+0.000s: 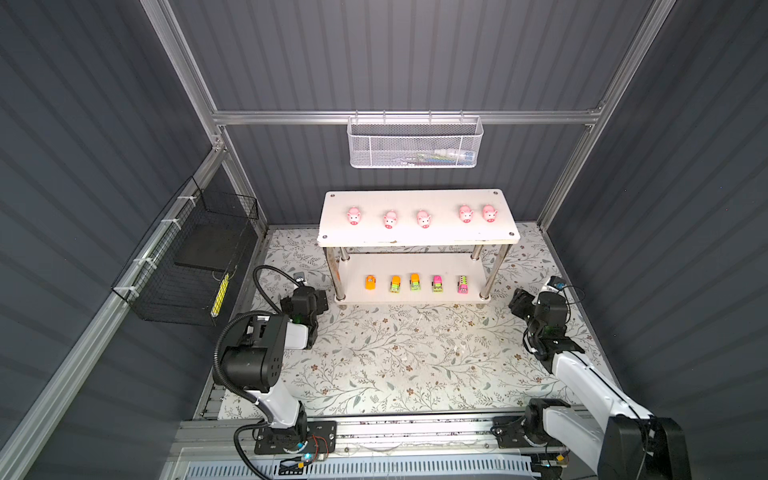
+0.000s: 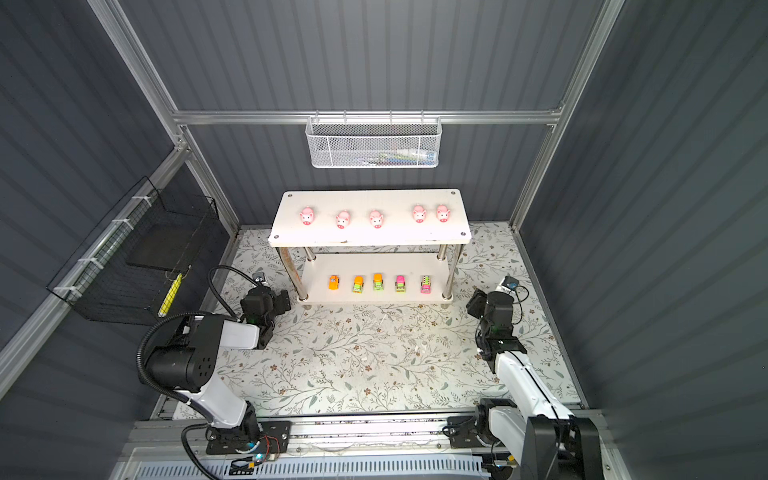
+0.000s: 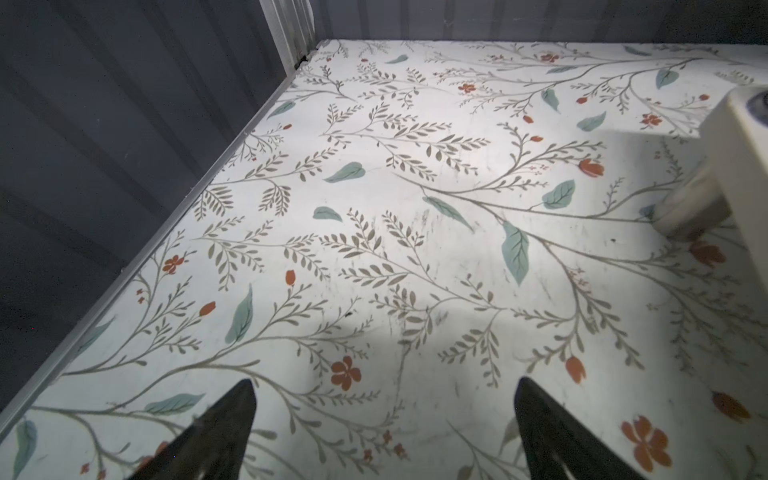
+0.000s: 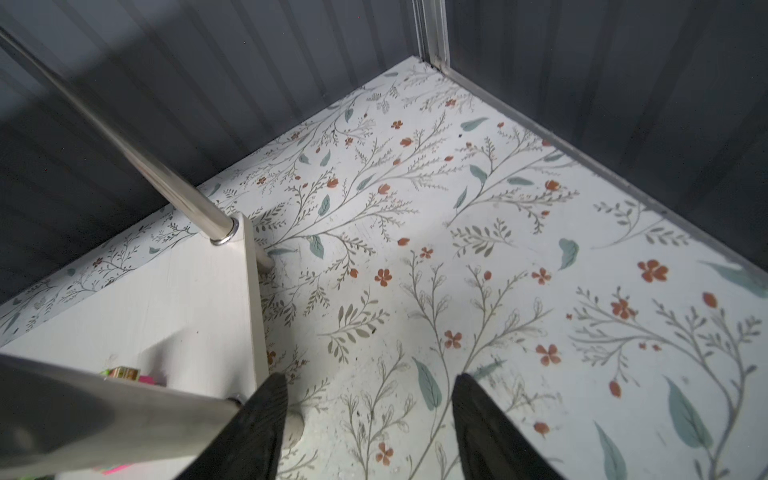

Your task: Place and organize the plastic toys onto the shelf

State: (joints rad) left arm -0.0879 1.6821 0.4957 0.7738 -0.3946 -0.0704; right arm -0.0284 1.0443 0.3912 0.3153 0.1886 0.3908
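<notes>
you have the five pink pigs (image 1: pixel 423 218) in a row on the top board of the shelf (image 1: pixel 415 240), and the five toy vehicles (image 1: pixel 414 282) in a row on its lower board. your left gripper (image 3: pixel 386 415) is wide apart over the floral mat (image 3: pixel 415 249), holding nothing. your right gripper (image 4: pixel 370 399) is parted and empty, just beside the right end of the shelf.

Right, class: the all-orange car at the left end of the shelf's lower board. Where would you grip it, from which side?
Pinch the orange car across its flanks, entering level from the front of the shelf: it stands front-to-back, and the top board seems to block a descent.
</notes>
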